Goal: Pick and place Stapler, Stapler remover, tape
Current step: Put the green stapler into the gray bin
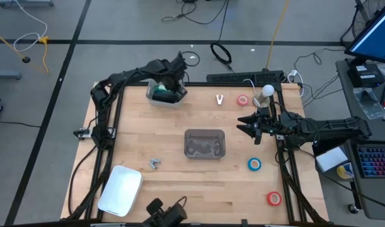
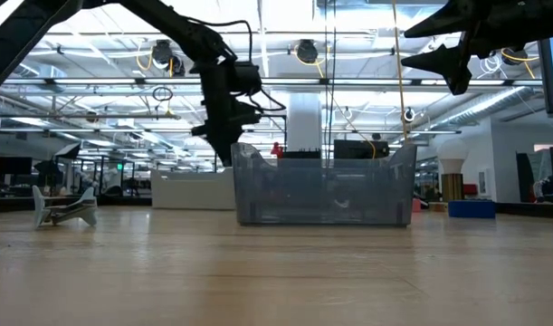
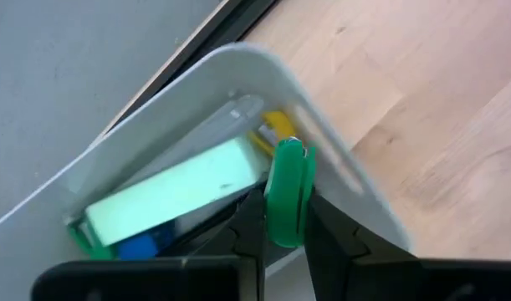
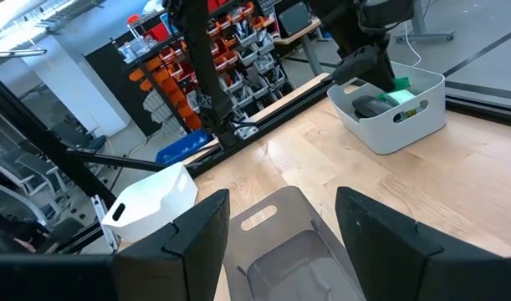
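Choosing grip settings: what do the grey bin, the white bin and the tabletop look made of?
Grey bin: translucent smoky plastic, likely; the room shows through its walls.
White bin: opaque matte plastic, it seems; smooth rounded rim.
Tabletop: light wood, visible grain, low sheen.

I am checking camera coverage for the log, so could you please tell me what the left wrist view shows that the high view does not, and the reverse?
Only the left wrist view shows the left gripper shut on a bright green piece above the mint-green stapler lying in the white bin.

Only the high view shows the clear grey container, the blue tape roll, two red tape rolls and the open right gripper.

Both show the white bin and wooden table.
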You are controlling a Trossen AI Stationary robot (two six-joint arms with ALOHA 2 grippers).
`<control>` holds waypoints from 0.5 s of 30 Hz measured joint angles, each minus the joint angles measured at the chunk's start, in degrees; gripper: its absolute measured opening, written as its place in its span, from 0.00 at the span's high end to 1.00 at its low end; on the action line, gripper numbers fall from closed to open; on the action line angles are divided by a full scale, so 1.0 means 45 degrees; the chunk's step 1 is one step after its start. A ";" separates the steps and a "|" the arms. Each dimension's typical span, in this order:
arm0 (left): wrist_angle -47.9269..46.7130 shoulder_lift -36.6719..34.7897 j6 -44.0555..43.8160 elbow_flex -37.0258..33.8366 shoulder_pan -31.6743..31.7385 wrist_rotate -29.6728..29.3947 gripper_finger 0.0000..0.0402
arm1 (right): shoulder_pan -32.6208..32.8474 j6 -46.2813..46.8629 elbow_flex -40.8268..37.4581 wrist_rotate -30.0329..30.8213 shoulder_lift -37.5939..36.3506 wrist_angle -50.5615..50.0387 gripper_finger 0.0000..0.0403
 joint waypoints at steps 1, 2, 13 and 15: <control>0.0031 0.0000 -0.0032 0.0000 -0.0063 -0.0003 0.87 | 0.0000 0.0004 0.0000 0.0005 0.0000 -0.0004 0.47; 0.0011 0.0000 -0.0099 0.0000 -0.0088 -0.0010 0.87 | 0.0000 0.0003 0.0000 0.0010 0.0000 -0.0003 0.47; -0.0064 0.0386 -0.0900 -0.0005 -0.0063 0.0121 0.87 | 0.0000 0.0013 0.0000 0.0024 0.0000 0.0007 0.47; -0.0038 0.0481 -0.1285 -0.0025 -0.0063 0.0126 0.87 | 0.0000 0.0020 0.0000 0.0024 0.0000 0.0010 0.47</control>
